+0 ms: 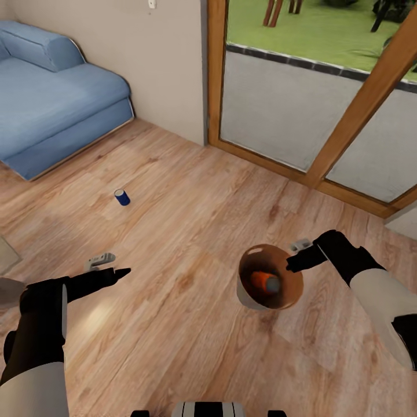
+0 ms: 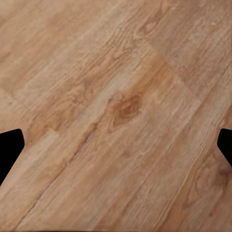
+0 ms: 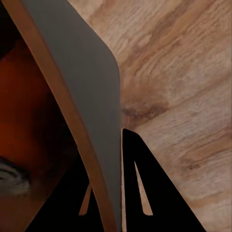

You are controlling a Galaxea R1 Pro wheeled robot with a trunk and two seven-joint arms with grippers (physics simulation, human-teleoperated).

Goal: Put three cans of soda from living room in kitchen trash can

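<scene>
Orange shows inside the bin [image 1: 270, 284]: one orange can [image 1: 263, 281] lies at the bottom, against the brown inner wall. The bin hangs above the wooden floor [image 1: 191, 324], carried by the right claw [image 1: 296, 255], which grips it at the rim on the side away from the sofa [image 1: 52, 92]. In the right wrist view the bin's wall [image 3: 82, 96] runs between the two dark fingers [image 3: 140, 193], one inside and one outside, so the claw is clamped on the rim.

A blue can [image 1: 121, 197] stands upright on the floor, well away from the bin, between it and the sofa. No third can is in sight.

The left claw [image 1: 110, 266] hovers on the sofa side of the bin, near the blue can but short of it. In the left wrist view its finger tips [image 2: 10, 147] sit at the far edges of bare boards with nothing between them, so it is spread apart and holds nothing.

Judged from this, the robot is at the collecting step in the living room, with one can gathered and the blue one next. The next move calls for bringing the left claw further toward the sofa and down over the blue can, closing on its sides without knocking it over, then carrying it across and dropping it into the bin. The bin should stay level so the orange can does not roll out.
</scene>
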